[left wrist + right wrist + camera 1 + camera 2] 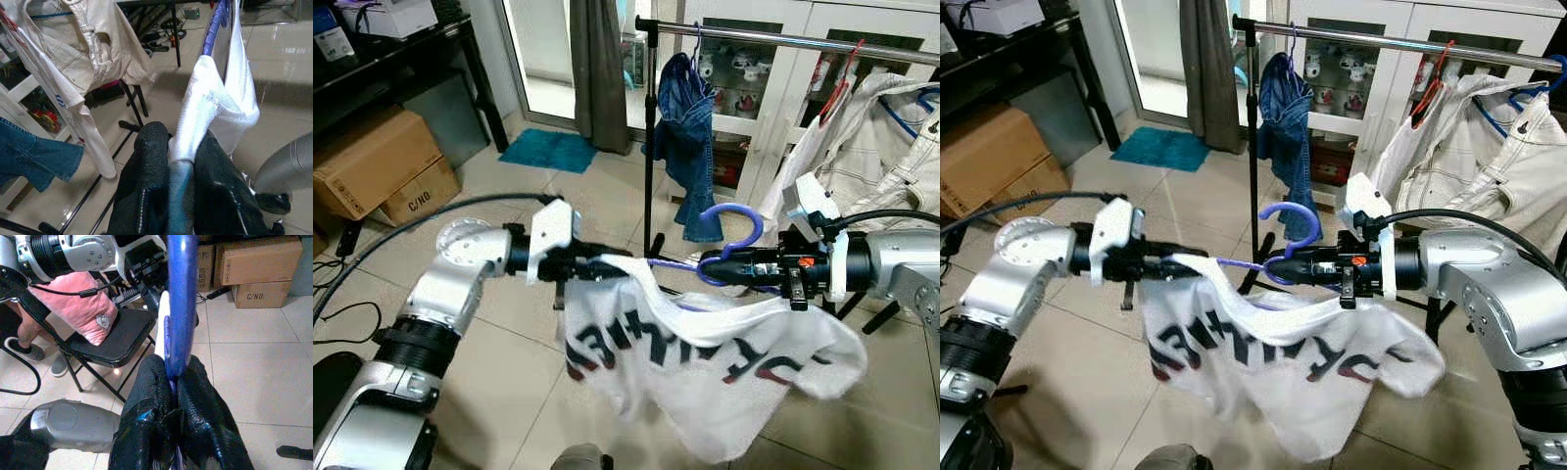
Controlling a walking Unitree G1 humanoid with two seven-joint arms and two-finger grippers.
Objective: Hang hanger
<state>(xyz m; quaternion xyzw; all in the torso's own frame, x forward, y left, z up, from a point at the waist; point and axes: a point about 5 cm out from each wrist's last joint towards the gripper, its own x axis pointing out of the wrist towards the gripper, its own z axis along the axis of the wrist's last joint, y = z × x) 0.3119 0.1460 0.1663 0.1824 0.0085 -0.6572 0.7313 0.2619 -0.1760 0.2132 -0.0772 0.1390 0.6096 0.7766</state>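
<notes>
A blue hanger (736, 227) with a white printed T-shirt (705, 362) draped over it is held level between my two arms, below and in front of the silver clothes rail (803, 40). My left gripper (595, 260) is shut on the shirt-covered end of the hanger; in the left wrist view the white cloth (215, 98) is pinched between its fingers (146, 166). My right gripper (710, 266) is shut on the hanger just under its hook, and the right wrist view has the blue bar (182, 293) rising from between the fingers (146, 391).
A denim garment (690, 127) hangs at the rail's left end by the black stand pole (649, 147). Off-white trousers and a white shirt hang to the right. Cardboard boxes (382, 162) and a teal mat (548, 150) lie at the left. A folding chair with a pink cushion (78, 303) and a person's foot (19, 345) are behind me.
</notes>
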